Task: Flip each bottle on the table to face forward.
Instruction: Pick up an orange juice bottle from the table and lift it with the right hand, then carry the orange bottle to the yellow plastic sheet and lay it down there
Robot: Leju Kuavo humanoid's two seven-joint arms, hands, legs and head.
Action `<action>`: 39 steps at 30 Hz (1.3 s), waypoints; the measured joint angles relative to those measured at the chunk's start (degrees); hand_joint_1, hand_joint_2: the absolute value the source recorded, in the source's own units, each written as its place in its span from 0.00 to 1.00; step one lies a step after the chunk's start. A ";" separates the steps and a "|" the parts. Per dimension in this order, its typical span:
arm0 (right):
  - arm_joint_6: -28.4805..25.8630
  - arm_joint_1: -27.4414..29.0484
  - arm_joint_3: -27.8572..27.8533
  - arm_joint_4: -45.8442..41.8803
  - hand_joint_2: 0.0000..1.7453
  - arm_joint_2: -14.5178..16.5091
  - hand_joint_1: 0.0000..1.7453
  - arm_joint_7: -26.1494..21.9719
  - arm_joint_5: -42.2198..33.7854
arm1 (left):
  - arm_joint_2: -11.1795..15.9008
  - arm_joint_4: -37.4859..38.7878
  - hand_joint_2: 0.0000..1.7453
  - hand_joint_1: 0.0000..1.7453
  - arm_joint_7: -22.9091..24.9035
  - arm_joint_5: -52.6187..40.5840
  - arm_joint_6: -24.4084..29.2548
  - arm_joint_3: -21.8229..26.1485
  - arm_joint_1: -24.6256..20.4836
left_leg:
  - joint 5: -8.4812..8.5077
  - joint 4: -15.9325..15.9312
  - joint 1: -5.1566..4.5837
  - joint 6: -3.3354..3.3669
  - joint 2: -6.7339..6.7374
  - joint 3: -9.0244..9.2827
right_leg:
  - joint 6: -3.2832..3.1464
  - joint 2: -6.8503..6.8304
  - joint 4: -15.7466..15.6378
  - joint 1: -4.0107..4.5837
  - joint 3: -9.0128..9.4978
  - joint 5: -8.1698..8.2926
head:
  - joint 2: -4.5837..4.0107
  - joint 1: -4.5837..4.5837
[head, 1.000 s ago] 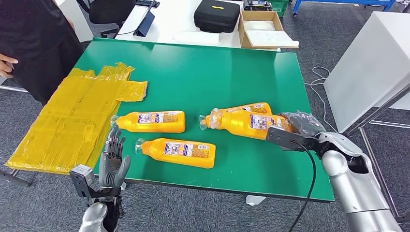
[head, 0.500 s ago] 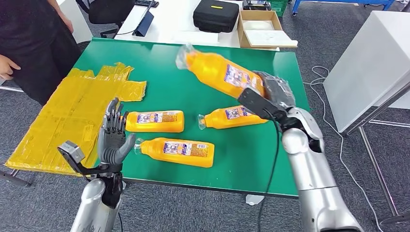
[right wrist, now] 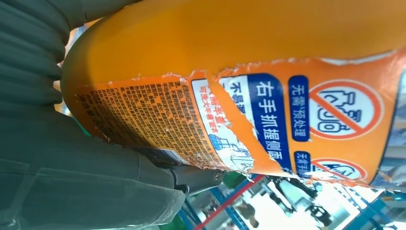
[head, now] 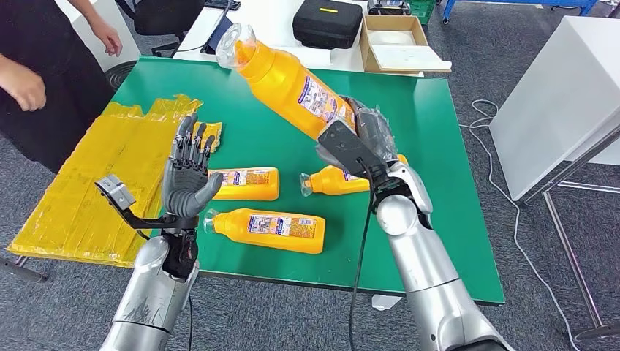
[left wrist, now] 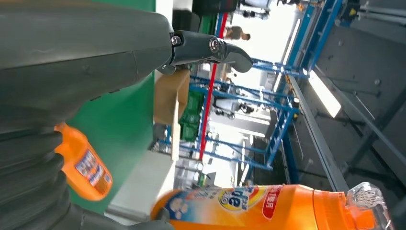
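Orange bottles (head: 265, 231) with blue-and-white labels (one torn), clear caps, on a green table (head: 307, 110) beside yellow sheeting (head: 95, 190).

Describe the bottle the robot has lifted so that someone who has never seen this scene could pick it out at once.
Start at the green table, where three orange bottles lie flat on their sides. Above its middle, the right hand grips a fourth orange bottle by its base. It is the one held in the air, tilted with its clear cap pointing up and away from the robot.

Head cam high, looking forward-down over the green table (head: 292, 102). Wrist cams sit close behind each hand, rotated. All three share the raised bottle (head: 289, 80) (left wrist: 268, 206) (right wrist: 239, 62).
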 joint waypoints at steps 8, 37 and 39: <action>-3.17 3.94 8.15 1.59 1.00 3.44 1.00 1.02 -4.24 | 0.02 -0.43 1.00 0.00 1.15 3.30 3.27 -3.61 -0.90 | 0.00 -0.02 0.10 -0.01 0.05 -0.02 | -0.01 0.02 0.01 0.08 -0.05 -0.01 | 0.00 0.00; -5.16 3.40 18.27 10.61 1.00 5.94 1.00 5.41 -0.60 | 1.14 -5.50 1.00 0.51 6.29 10.86 1.83 -9.13 -0.89 | 0.00 -0.01 0.08 -0.01 0.05 -0.06 | -0.10 0.02 0.00 0.05 -0.11 0.05 | 0.00 0.01; -5.13 3.38 18.27 10.59 1.00 5.94 1.00 5.61 -0.38 | 1.38 -5.50 1.00 0.97 6.25 10.42 1.43 -9.35 -0.87 | 0.00 -0.01 0.08 -0.01 0.05 -0.06 | -0.10 0.02 0.00 0.05 -0.11 0.05 | 0.00 0.01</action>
